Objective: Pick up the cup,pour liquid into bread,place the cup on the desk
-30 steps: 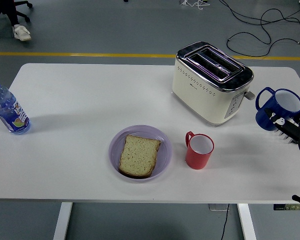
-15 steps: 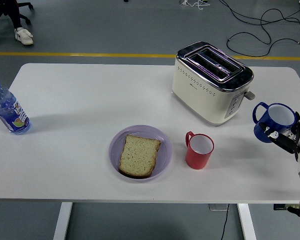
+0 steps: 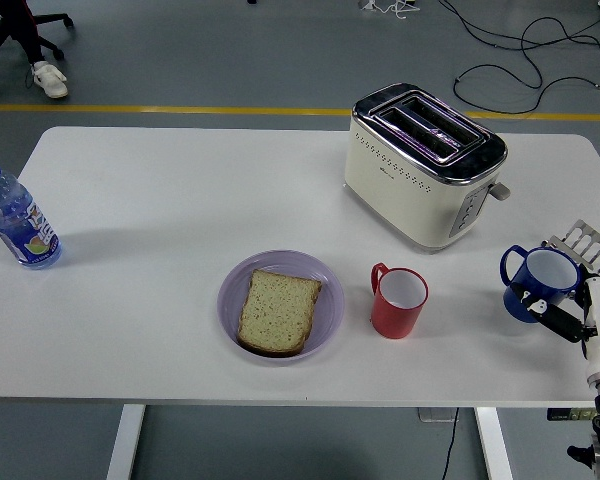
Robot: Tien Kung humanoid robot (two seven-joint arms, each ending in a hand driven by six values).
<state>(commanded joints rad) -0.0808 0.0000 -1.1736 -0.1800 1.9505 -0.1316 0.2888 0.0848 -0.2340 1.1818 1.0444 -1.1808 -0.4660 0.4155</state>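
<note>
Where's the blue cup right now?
In the head view the blue cup is at the table's right edge, held in the right hand, to the right of the red cup and in front of the toaster.

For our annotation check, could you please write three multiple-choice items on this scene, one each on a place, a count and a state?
1. Where is the bread slice?
A. In the toaster
B. On the purple plate
C. Beside the bottle

2. How many cups show?
A. One
B. Two
C. Three

3. What is the right robot hand doing?
A. Gripping the blue cup
B. Resting open on the table
C. Holding the bottle

Answers: 1 B, the slice lies on the purple plate. 2 B, a red cup and a blue cup. 3 A, its fingers wrap the blue cup's side.
</note>
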